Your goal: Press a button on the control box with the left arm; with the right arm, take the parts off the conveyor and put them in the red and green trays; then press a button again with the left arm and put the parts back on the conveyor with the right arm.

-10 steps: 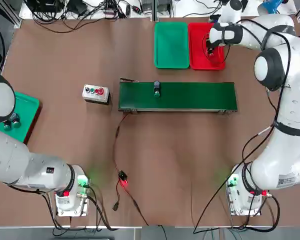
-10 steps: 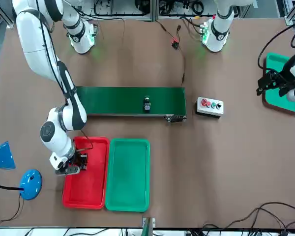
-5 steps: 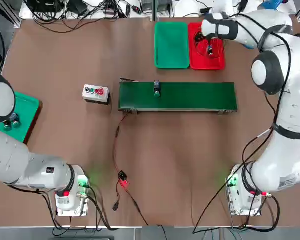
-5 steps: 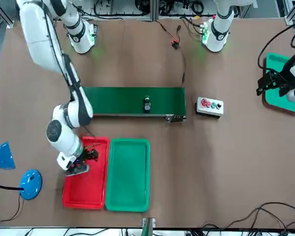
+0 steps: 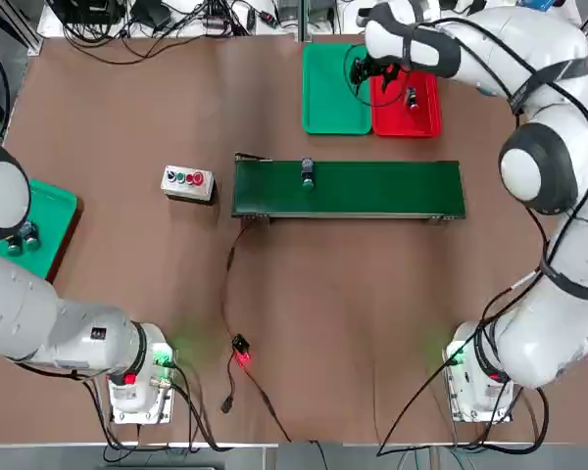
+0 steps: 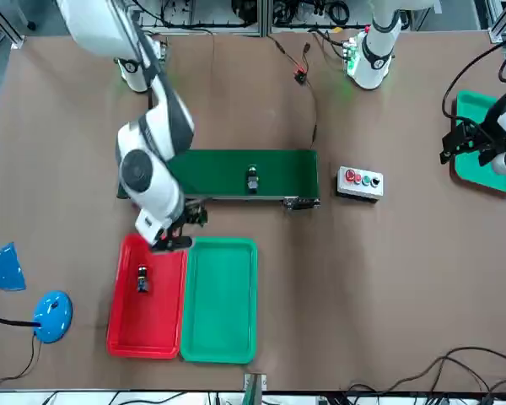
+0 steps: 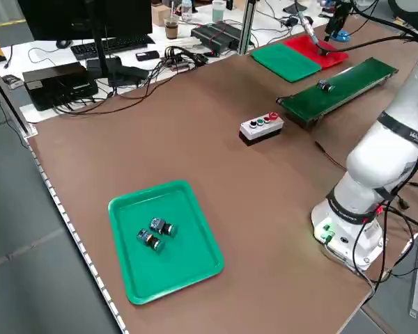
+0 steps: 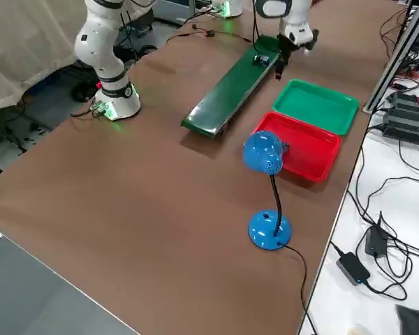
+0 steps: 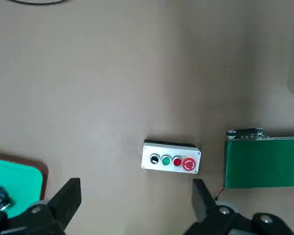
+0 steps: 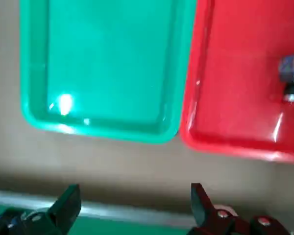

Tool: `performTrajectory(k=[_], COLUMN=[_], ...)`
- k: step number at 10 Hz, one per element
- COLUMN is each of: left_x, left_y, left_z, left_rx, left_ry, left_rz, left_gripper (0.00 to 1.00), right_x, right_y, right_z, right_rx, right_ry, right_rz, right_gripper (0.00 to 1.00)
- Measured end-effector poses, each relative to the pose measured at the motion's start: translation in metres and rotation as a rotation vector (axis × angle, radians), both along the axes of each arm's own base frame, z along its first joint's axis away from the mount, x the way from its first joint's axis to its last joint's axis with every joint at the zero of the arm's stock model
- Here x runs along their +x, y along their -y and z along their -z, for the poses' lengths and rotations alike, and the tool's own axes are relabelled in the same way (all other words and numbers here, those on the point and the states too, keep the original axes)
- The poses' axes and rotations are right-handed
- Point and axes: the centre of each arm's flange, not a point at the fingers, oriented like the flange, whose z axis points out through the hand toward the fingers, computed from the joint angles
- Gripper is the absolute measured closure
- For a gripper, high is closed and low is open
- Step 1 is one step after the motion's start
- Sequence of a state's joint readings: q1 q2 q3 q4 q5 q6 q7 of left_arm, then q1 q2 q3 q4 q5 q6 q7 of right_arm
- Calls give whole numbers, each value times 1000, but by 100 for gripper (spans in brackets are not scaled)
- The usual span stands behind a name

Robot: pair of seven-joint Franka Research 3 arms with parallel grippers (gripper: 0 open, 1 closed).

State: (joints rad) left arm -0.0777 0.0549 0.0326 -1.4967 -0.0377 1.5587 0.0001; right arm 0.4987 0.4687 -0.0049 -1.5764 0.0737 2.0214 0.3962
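The brown bench carries the conveyor, with the red tray and green tray behind it. The sorting step is in hand: one part lies in the red tray, another part waits on the belt. The right gripper, jaws apart and empty, hangs above the trays' border; next it should descend onto the belt part. The left gripper is parked, jaws apart, near the control box. Cables crowd the far edge.
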Motion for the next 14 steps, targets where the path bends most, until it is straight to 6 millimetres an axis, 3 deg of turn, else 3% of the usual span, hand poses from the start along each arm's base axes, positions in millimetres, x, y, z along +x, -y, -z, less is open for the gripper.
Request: performTrajectory(k=[2,4,6,8,14], left_x=[0,0,0,0,0], left_y=[0,0,1,0,2], left_z=[0,0,0,0,0], left_rx=[0,0,0,0,0], left_ry=[0,0,0,0,0], left_rz=[0,0,1,1,3], left_gripper=[0,0,0,0,0], right_x=[-44,-92,-128,-144,-149], right_y=[-55,-111,-148,-160,-176], right_z=[-1,10,28,44,93], right_rx=[-20,-38,-10,17,33], right_ry=[-26,-36,1,25,96], right_rz=[34,92,189,259,230], right_gripper=[1,1,1,1,1])
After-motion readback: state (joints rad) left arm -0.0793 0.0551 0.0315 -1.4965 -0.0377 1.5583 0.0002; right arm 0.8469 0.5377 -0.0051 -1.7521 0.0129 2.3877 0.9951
